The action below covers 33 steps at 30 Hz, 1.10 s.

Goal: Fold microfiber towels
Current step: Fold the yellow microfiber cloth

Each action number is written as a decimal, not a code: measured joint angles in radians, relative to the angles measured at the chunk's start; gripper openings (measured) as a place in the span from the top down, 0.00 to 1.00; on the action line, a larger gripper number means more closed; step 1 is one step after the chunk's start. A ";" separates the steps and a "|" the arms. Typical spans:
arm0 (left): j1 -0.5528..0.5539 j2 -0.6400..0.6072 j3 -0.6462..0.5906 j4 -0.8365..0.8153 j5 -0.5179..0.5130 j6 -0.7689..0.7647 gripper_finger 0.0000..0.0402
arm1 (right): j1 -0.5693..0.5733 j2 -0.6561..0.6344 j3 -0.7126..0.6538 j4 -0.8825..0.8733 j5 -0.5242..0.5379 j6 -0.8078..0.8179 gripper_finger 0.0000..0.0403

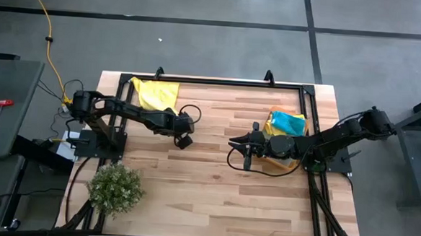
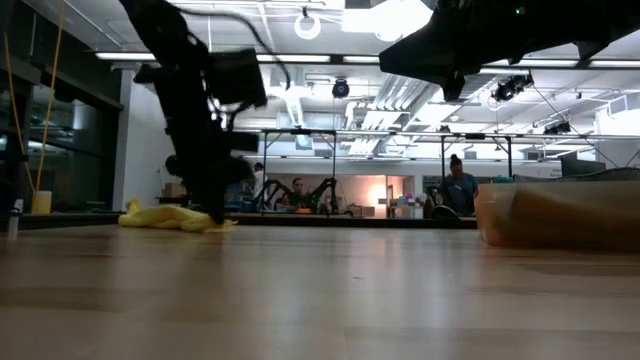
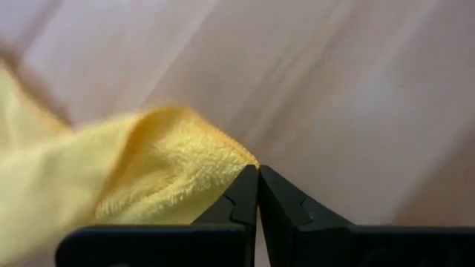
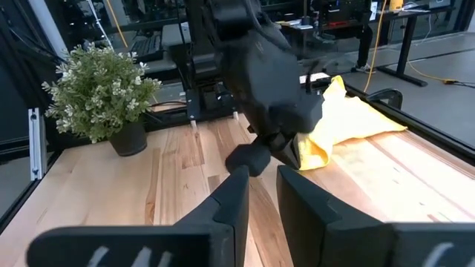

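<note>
A yellow microfiber towel (image 1: pixel 158 94) is seen crumpled in the upper left of the high view, lying on the wooden table (image 1: pixel 213 198) near its far edge. One corner of this towel is drawn toward the left gripper (image 1: pixel 185 140), located just left of the frame centre. In the left wrist view, the two dark fingers (image 3: pixel 241 199) are pressed together, and the towel's hemmed corner (image 3: pixel 185 159) is pinched at their tips; the jaws are clenched on the cloth. In the low view, the same towel (image 2: pixel 175 217) is seen as a low yellow heap at the left of the frame, beside the descending left arm (image 2: pixel 200 110). Further towels, teal-blue (image 1: pixel 288 123) and yellow, are stacked in an orange bin (image 1: pixel 284 164) at the right of the high view. The right gripper (image 1: pixel 243 147) is positioned just left of that bin, above bare table; its fingers (image 4: pixel 231 204) are seen slightly parted in the right wrist view, with nothing between them. A bushy green plant (image 1: pixel 115 188) is placed at the lower left of the high view. People (image 2: pixel 458 188) are visible in the room behind, in the low view.
</note>
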State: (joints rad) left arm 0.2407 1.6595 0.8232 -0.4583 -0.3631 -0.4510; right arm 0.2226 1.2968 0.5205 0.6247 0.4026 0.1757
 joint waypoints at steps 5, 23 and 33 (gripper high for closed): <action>-0.061 -0.062 0.003 0.123 0.000 0.051 1.00 | 0.000 0.000 0.000 0.000 0.000 0.000 0.84; -0.314 -0.277 0.006 0.481 -0.142 0.305 1.00 | 0.000 0.000 0.000 -0.018 0.080 0.004 0.84; -0.536 -0.428 0.008 0.238 0.051 0.315 1.00 | 0.000 0.000 0.000 -0.024 0.083 0.003 0.84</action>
State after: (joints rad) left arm -0.2954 1.2311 0.8310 -0.2201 -0.3117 -0.1363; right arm 0.2222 1.2968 0.5205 0.6010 0.4854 0.1787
